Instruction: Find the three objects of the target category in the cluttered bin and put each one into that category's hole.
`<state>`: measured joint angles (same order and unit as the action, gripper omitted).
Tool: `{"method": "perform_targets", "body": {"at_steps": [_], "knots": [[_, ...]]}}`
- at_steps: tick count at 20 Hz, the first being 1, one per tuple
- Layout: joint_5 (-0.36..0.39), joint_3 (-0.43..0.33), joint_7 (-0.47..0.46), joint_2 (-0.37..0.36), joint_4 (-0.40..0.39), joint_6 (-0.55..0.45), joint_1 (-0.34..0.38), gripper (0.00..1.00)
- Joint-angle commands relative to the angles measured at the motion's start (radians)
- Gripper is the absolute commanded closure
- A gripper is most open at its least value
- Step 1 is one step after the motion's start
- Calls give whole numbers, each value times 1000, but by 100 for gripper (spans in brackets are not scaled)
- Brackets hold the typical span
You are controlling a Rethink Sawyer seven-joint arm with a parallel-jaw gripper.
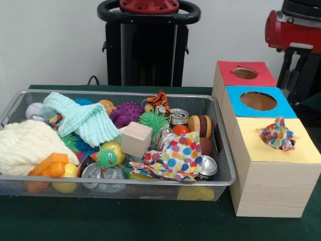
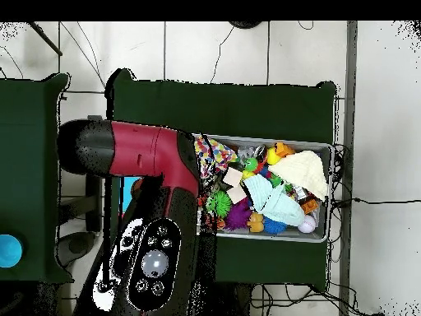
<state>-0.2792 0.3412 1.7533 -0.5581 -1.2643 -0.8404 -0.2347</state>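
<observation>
Now a polka-dot cloth (image 1: 277, 134) is seen bunched in the yellow-surrounded hole (image 1: 271, 134) of the wooden box (image 1: 273, 186), partly sticking out. Another polka-dot cloth (image 1: 173, 159) is draped over cans at the near right of the wire bin (image 1: 226, 165), beside a wooden cube (image 1: 136, 139). Only the arm (image 2: 136, 152) is shown overhead; the fingers' state cannot be told.

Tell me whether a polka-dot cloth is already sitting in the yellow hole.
Yes: in the front view a crumpled polka-dot cloth sits bunched in the yellow hole, while another still lies in the bin.
</observation>
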Motion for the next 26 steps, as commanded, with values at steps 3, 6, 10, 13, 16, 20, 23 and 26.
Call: {"method": "perform_targets", "body": {"at_steps": [3,6,10,13,16,20,23,26], "knots": [[-3,-129,152,85,-29,94,20,100],[-1,-132,156,105,-26,129,22,100],[-8,-142,163,127,-30,166,27,100],[-11,-144,170,143,-22,181,28,100],[-16,-150,171,148,-24,195,31,100],[-13,-143,178,156,-26,213,26,100],[-7,-122,192,170,-6,197,16,100],[6,-91,199,186,28,137,4,100]]}}
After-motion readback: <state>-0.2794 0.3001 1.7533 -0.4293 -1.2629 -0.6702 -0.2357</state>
